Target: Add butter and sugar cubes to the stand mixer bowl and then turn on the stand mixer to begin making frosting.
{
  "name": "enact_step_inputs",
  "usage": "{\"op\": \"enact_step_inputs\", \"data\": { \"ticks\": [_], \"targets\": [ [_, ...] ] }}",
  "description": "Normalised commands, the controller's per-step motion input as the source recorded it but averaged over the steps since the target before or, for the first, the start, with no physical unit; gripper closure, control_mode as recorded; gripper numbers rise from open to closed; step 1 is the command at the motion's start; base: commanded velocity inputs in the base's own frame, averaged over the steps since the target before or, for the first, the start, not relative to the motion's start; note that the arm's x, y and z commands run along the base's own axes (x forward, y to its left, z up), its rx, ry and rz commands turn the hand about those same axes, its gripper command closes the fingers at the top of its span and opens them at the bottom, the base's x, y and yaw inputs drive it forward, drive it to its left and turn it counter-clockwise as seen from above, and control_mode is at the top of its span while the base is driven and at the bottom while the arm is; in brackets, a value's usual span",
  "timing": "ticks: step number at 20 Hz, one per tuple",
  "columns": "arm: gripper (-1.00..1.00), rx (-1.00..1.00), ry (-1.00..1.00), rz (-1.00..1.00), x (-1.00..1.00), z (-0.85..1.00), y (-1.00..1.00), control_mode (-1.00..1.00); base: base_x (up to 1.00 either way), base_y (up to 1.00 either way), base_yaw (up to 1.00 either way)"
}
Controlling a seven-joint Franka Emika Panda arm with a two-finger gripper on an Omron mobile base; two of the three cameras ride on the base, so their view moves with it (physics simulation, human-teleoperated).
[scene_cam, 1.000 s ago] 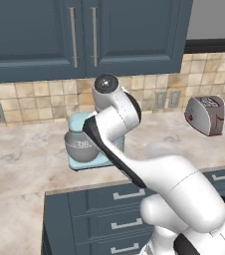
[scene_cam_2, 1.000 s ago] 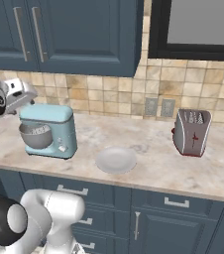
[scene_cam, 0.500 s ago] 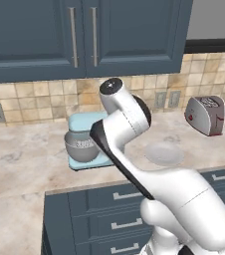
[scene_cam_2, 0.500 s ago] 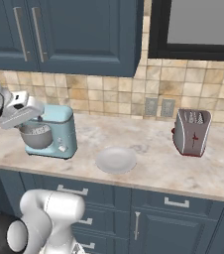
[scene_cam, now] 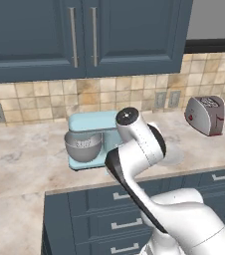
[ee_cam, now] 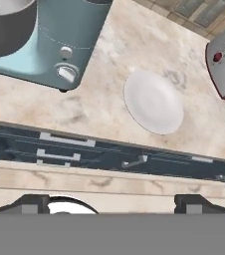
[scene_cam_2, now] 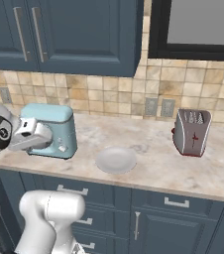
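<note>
— While my arm hangs over the front edge of the marble counter (scene_cam_2: 153, 163), where does everything sit?

— The light-blue stand mixer with its tilting head (scene_cam: 92, 137) stands on the counter well in front of the tan tiled backsplash (scene_cam_2: 109, 96). Its round, deep grey brushed-metal bowl (scene_cam: 83, 147) rests on the mixer's flat base, under the head. In my hand view the mixer (ee_cam: 59, 42) is at the upper left, with its bowl (ee_cam: 7, 22) at the top left corner and a bit of wire whisk showing inside the rim.

— And your two-finger gripper?

— My gripper (ee_cam: 112, 205) has its fingers spread wide apart, with nothing between them. The two dark fingertips (ee_cam: 30, 204) rise at the bottom of my hand view, below the dark blue drawer fronts (ee_cam: 64, 149) under the counter edge.

— What else is on the counter?

— A round white plate (scene_cam_2: 116, 159) lies flat just beside the mixer, nearer the front edge. A silver toaster with a dark red side (scene_cam_2: 191, 132) stands well apart from it, farther along the counter. Dark blue wall cabinets with long metal handles (scene_cam: 82, 37) hang above the mixer.

— Can you see the butter or the sugar cubes?

— I cannot tell where they are.
</note>
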Motion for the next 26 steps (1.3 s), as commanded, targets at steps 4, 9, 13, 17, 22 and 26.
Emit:
{"op": "enact_step_inputs", "data": {
  "ticks": [4,9,13,17,22,26],
  "targets": [
    [-1.0,0.0,-0.01,-0.06,0.01,-0.57,0.0,-1.0,0.0,0.0,0.0],
    [-1.0,0.0,0.0,-0.09,0.1,-0.35,0.05,-1.0,0.0,0.0,0.0],
    [-1.0,0.0,-0.01,-0.05,0.09,-0.08,0.03,-1.0,0.0,0.0,0.0],
    [-1.0,0.0,0.0,-0.01,0.33,0.0,0.18,-1.0,0.0,0.0,0.0],
    [-1.0,0.0,0.0,0.0,0.44,0.0,0.09,-1.0,0.0,0.0,0.0],
    [-1.0,0.0,0.05,0.0,0.39,-0.12,0.0,-1.0,0.0,0.0,0.0]
  ]
}}
